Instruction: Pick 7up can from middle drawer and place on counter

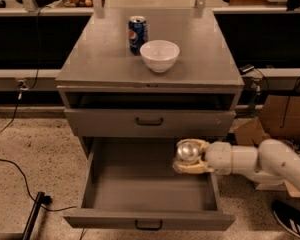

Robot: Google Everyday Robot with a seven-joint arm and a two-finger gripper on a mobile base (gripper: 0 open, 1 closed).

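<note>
The 7up can (188, 152) shows its shiny silver top; its body is mostly hidden by my fingers. My gripper (190, 157) is shut on it, reaching in from the right, and holds it above the right rear part of the open middle drawer (140, 184). The drawer is a wide grey tray with a black handle (148, 225) on its front. The counter (110, 59) is the cabinet's flat grey top, above the can.
A blue Pepsi can (137, 34) and a white bowl (160, 55) stand on the counter's middle. The drawer above is shut, with a black handle (149, 121). Cardboard boxes (280, 119) sit to the right; cables (10, 164) lie on the floor at left.
</note>
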